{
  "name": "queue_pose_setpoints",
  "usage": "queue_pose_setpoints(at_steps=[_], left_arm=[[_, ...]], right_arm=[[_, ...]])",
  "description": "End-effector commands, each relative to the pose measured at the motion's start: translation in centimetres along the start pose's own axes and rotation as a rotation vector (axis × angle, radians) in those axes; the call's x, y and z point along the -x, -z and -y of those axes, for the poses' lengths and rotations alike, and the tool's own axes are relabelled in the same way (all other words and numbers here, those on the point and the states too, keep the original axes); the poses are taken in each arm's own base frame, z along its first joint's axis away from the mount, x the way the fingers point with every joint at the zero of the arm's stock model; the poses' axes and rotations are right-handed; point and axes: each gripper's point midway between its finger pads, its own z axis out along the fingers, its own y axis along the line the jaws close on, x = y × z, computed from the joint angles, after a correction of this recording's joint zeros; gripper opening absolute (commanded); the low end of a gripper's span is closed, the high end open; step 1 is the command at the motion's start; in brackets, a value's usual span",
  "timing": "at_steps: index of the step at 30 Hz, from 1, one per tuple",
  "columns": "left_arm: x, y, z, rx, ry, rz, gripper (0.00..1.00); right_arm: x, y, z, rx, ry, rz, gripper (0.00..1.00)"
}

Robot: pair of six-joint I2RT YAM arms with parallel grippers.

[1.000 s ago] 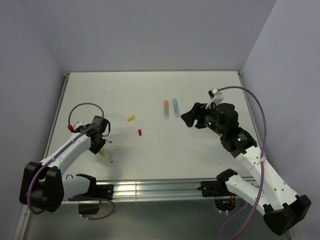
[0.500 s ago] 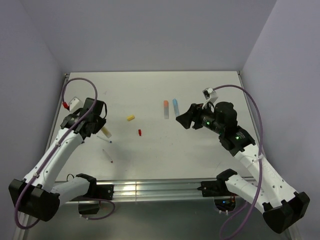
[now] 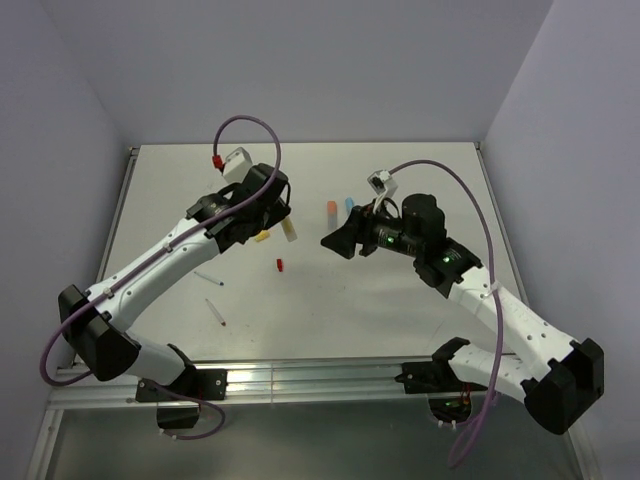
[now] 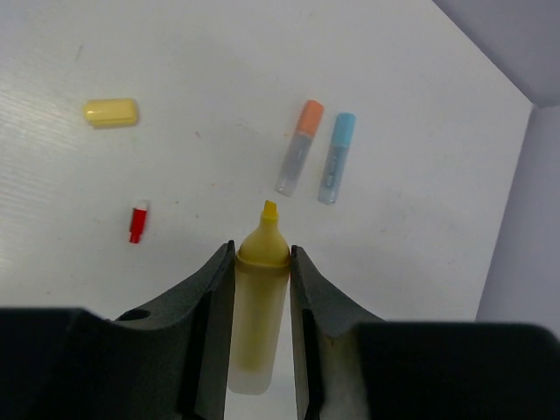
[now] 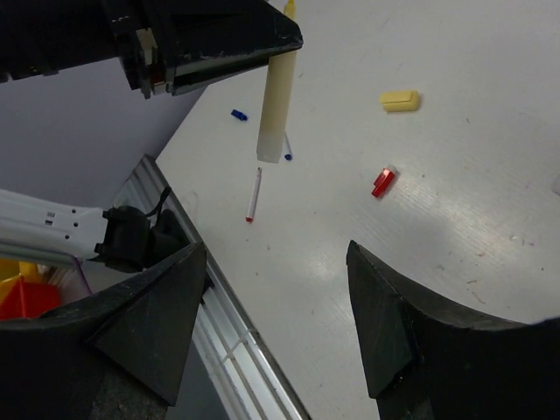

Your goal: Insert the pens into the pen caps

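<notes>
Yellow marker (image 4: 261, 306) clamped between the left gripper's (image 4: 262, 262) fingers, held off the table (image 4: 420, 262), bare chisel tip leading. The grip on the body leaves the tip end free for a cap. Yellow cap (image 4: 111, 111) lies on the table, well apart from the marker; red cap (image 4: 138, 222) near it. Right gripper (image 3: 335, 243) hangs opposite, jaws apart and empty — likely placed to fetch that cap. Orange marker (image 4: 299, 147) and light-blue marker (image 4: 337, 157) lie side by side — already capped.

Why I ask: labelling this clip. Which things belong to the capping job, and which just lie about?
Job: yellow marker, yellow cap, red cap, red pen, dark-blue pen, dark-blue cap, capped orange marker, capped light-blue marker.
Rest: purple cable, metal rail.
</notes>
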Motion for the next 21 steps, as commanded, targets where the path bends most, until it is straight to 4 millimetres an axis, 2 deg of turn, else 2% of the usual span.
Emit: queue_pose_setpoints(at_steps=[1, 6, 9, 13, 21], left_arm=[[1.4, 1.4, 4.4, -0.124, 0.041, 0.043, 0.00], [0.6, 1.5, 6.4, -0.175, 0.046, 0.027, 0.00], [0.0, 1.5, 7.3, -0.192, 0.043, 0.018, 0.00], [-1.2, 1.4, 8.4, -0.209, 0.033, -0.006, 0.00], [-2.2, 1.8, 10.7, -0.254, 0.032, -0.021, 0.00]], right_arm=[[3.5, -0.8, -1.9, 0.041, 0.051, 0.090, 0.73], [3.5, -2.4, -0.6, -0.004, 0.032, 0.072, 0.72], [4.1, -3.0, -0.6, -0.002, 0.038, 0.089, 0.72], [4.4, -3.4, 0.0, -0.027, 0.037, 0.089, 0.72], [4.0, -3.9, 0.8, -0.055, 0.042, 0.077, 0.70]])
